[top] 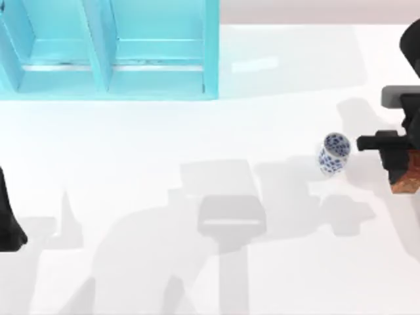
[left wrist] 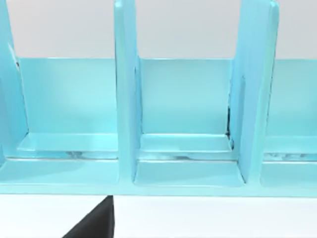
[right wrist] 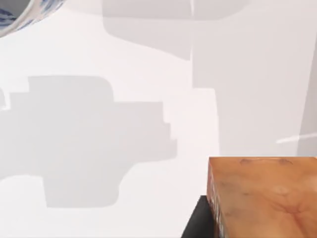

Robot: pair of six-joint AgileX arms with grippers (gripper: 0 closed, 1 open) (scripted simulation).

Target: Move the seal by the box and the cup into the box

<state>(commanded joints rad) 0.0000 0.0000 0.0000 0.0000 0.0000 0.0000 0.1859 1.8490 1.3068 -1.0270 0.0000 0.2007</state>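
Note:
The seal [top: 406, 181] is a red-brown block at the table's right edge, under my right gripper [top: 398, 165]. In the right wrist view the seal [right wrist: 262, 196] looms close, with a black finger [right wrist: 198, 220] pressed against its side; the gripper is shut on it. The cup [top: 334, 154], white with blue flowers, stands upright on the table just left of that gripper, apart from it, and its rim [right wrist: 25, 12] peeks into a corner of the right wrist view. The box [top: 111, 49], cyan with dividers, stands at the back left. My left gripper [top: 8, 223] is parked at the left edge.
The left wrist view faces the box's open compartments [left wrist: 183, 129], split by upright cyan dividers [left wrist: 126, 94]. White tabletop [top: 216, 144] lies between the box and the cup, crossed by grey arm shadows.

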